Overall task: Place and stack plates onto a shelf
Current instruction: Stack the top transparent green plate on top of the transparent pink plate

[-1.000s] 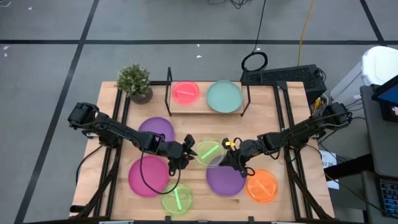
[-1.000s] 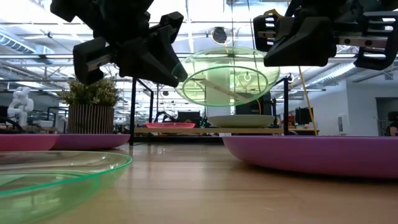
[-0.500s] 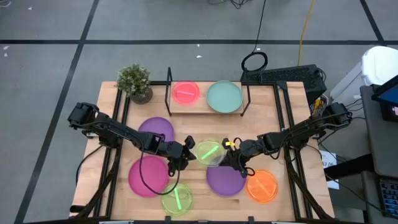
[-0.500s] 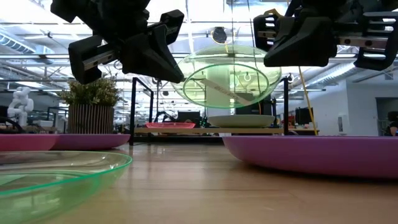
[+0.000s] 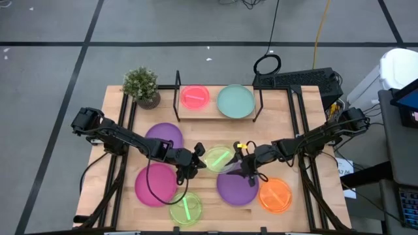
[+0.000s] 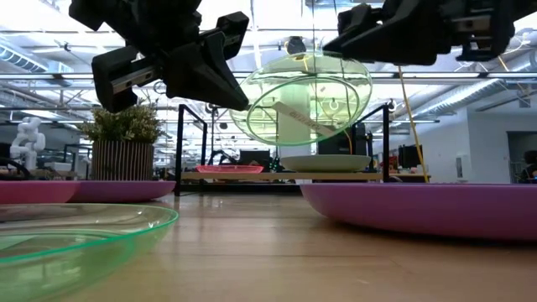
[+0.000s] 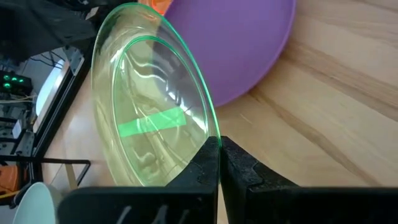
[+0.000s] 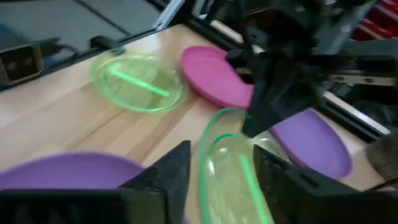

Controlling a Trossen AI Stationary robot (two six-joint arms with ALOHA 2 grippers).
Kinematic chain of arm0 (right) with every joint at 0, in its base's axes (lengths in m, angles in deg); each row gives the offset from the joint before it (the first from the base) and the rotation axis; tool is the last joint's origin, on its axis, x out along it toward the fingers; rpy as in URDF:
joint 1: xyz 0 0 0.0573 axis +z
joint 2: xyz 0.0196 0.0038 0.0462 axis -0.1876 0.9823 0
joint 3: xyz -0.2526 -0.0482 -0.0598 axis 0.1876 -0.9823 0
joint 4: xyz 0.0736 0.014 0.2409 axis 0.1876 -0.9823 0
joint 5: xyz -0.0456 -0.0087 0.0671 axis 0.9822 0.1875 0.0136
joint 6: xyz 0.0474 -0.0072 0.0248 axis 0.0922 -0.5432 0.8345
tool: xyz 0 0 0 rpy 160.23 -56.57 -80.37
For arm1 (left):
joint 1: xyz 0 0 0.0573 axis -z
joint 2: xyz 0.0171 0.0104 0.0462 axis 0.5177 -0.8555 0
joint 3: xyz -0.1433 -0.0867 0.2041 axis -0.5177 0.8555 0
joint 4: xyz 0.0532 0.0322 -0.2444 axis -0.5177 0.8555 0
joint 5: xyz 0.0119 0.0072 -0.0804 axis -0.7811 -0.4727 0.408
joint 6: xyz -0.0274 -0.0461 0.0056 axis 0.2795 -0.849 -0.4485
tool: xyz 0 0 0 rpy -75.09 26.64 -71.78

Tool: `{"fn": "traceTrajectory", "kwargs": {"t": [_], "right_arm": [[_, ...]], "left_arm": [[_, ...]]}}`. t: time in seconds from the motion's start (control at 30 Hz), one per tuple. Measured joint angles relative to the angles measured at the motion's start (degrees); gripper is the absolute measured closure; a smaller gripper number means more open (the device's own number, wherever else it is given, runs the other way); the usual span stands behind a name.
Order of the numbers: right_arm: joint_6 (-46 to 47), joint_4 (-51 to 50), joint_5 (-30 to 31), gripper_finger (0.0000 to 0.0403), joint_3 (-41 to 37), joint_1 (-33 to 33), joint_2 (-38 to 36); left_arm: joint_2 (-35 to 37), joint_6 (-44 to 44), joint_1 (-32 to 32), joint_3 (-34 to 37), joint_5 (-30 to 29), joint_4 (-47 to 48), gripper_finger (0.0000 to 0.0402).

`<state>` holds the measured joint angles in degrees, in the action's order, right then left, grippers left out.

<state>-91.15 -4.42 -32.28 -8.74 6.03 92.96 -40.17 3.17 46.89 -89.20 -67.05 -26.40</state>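
Note:
A translucent lime-green plate (image 5: pixel 220 158) (image 6: pixel 302 101) hangs tilted above the table's middle, between my two grippers. My left gripper (image 5: pixel 198 161) (image 7: pixel 219 152) is shut on its left rim. My right gripper (image 5: pixel 239 158) (image 8: pixel 221 171) is open, and its fingers stand on either side of the plate's right rim (image 8: pixel 205 155); whether one still touches it I cannot tell. On the shelf (image 5: pixel 215 115) at the far side rest a red-pink plate (image 5: pixel 194 96) and a teal plate (image 5: pixel 235 101). My left gripper pinches the lime-green plate's rim (image 7: pixel 210 127) between its two fingers, on the side toward the table's left. The fingers come from the left, slanting downward. The plate is lifted clear of the table and tilted, reaching out beyond the fingertips.
On the table lie two purple plates (image 5: pixel 164 137) (image 5: pixel 236 188), a magenta plate (image 5: pixel 155 185), another lime-green plate (image 5: pixel 186 207) and an orange plate (image 5: pixel 275 194). A potted plant (image 5: pixel 141 85) stands left of the shelf.
My left gripper has shut on the lime-green plate's left rim. My right gripper has opened off the right rim and tipped upward. The plate stays in the air, now tilted a little more.

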Motion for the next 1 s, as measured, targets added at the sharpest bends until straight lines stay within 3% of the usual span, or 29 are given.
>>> {"fn": "traceTrajectory", "kwargs": {"t": [0.2,0.4,0.53,0.8,1.0], "right_arm": [[1.2,0.2,6.9,0.0194,0.0,0.4,-3.4],[0.7,-3.6,20.5,0.0190,0.0,2.8,-12.0],[0.7,-8.1,26.3,0.0196,0.0,4.7,-17.8],[2.3,-17.0,33.6,0.0199,0.0,6.9,-25.6],[4.8,-21.5,34.8,0.0199,0.0,7.0,-27.6]], "left_arm": [[0.0,1.3,-0.2,0.0,-4.8,0.2,0.0399],[0.0,5.4,-3.2,0.0,-9.7,0.2,0.0399],[0.0,5.4,-6.7,0.0,-11.5,0.2,0.0400],[0.1,7.7,-15.8,0.0,-14.6,0.0,0.0400],[0.1,5.4,-23.2,0.0,-14.8,-0.1,0.0400]]}}
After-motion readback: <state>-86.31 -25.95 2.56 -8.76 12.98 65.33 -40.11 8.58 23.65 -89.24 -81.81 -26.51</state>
